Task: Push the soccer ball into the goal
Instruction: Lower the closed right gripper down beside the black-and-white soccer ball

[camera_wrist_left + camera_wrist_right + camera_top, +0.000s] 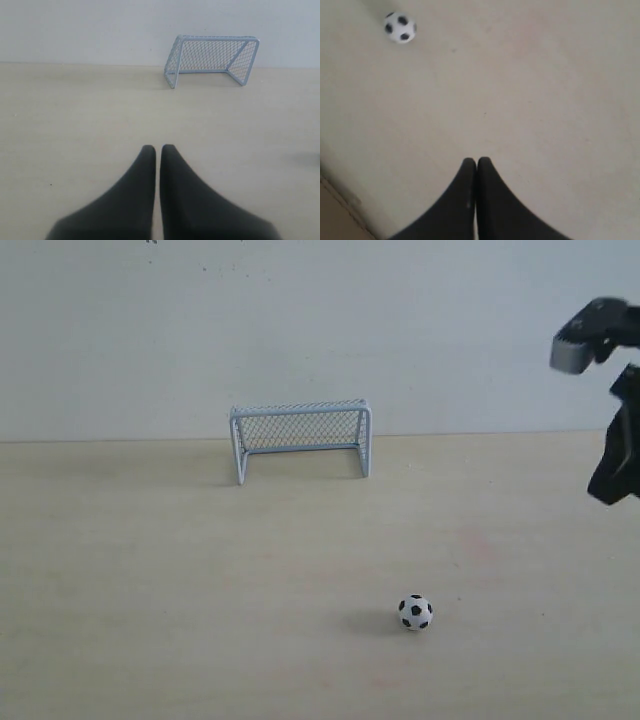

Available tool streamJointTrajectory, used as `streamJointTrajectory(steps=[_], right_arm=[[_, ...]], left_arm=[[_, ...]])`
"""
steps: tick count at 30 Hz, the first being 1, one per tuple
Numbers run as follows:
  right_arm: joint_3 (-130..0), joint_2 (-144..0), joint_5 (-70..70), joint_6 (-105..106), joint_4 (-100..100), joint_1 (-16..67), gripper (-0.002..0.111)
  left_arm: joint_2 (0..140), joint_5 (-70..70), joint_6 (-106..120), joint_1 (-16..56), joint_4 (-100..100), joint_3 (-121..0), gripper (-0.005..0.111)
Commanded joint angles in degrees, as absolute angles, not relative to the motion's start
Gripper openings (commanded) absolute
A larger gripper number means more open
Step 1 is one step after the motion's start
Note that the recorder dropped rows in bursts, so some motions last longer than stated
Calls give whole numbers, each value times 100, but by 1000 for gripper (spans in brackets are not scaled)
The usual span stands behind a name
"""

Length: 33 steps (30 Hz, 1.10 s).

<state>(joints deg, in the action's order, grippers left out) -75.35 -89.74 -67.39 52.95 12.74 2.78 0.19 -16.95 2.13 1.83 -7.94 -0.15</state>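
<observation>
The soccer ball [415, 612] [400, 27], white with black patches, rests on the pale wooden table toward the front right. The goal [301, 438] [212, 59], pale-blue frame with mesh, stands at the back of the table against the wall, its mouth facing forward. My right gripper [477, 162] is shut with nothing in it, held above the table well apart from the ball; part of that arm [612, 400] shows at the right edge of the exterior view. My left gripper [158, 149] is shut and empty, well above the table, pointing toward the goal. It is outside the exterior view.
A plain white wall [300, 330] rises right behind the goal. The light wood table [200, 570] stretches between ball and goal. A table edge [340, 200] appears in the right wrist view.
</observation>
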Motion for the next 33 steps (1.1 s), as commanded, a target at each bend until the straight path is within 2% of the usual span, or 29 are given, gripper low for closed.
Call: streamJointTrajectory(steps=[1, 10, 14, 33], right_arm=[[-7610, -9413, -6996, 6617, 728, 776, 0], [-7610, -9971, -6996, 7796, 53, 2081, 0], [-7610, -10299, -6996, 7796, -76, 2419, 0], [-7610, -11206, -6196, 8259, 767, 2580, 0]], left_arm=[[0, -1699, 168, 171, -837, 0, 4], [0, -1699, 168, 171, -837, 0, 4], [0, -1699, 168, 171, -837, 0, 4], [0, -1699, 168, 171, -837, 0, 4]])
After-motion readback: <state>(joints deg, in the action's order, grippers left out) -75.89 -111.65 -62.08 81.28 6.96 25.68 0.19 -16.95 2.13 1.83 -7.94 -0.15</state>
